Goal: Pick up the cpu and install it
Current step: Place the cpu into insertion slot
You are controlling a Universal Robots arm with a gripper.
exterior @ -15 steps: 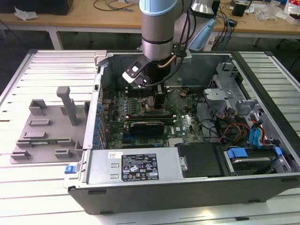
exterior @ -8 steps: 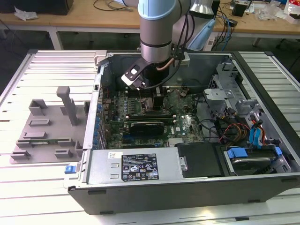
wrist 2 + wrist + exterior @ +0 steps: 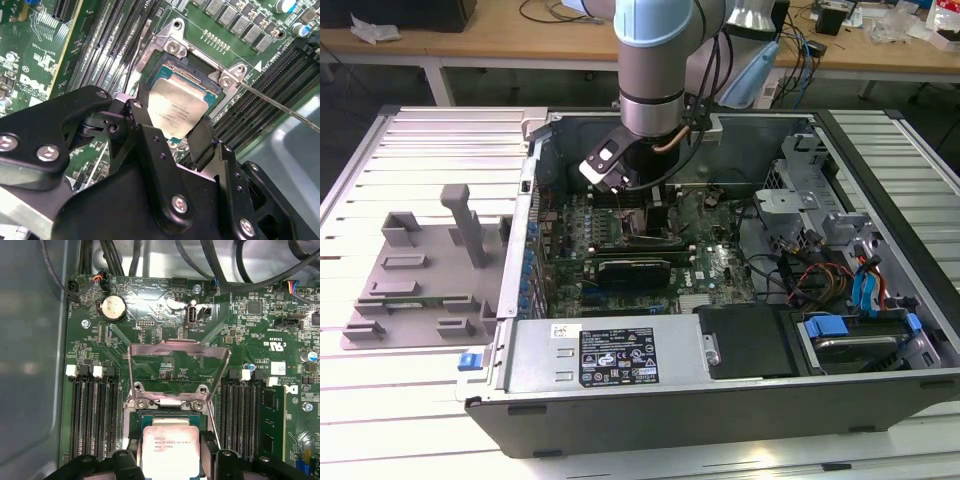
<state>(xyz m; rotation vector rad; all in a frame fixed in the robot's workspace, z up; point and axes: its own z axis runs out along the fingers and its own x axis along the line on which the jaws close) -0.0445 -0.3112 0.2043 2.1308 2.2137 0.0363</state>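
The cpu [image 3: 176, 111] is a small square chip with a silver top plate. It sits between the two black fingers [image 3: 139, 114] of my gripper [image 3: 170, 124], which is shut on its opposite edges. It hangs just over the open socket [image 3: 172, 62] on the green motherboard, slightly tilted. In the first wrist view the cpu [image 3: 169, 452] lies below the raised metal load plate [image 3: 177, 362], with my gripper [image 3: 170, 442] astride it. In the exterior view my gripper [image 3: 655, 215] reaches down into the open computer case [image 3: 720, 400], over the motherboard.
A thin socket lever [image 3: 280, 106] juts out beside the socket. Memory slots [image 3: 95, 415] flank it on both sides. A black expansion card [image 3: 635, 268], a power supply [image 3: 605, 355], loose cables [image 3: 805, 272] and a drive bay [image 3: 860, 345] crowd the case. A grey fixture [image 3: 420, 270] lies at the exterior view's left.
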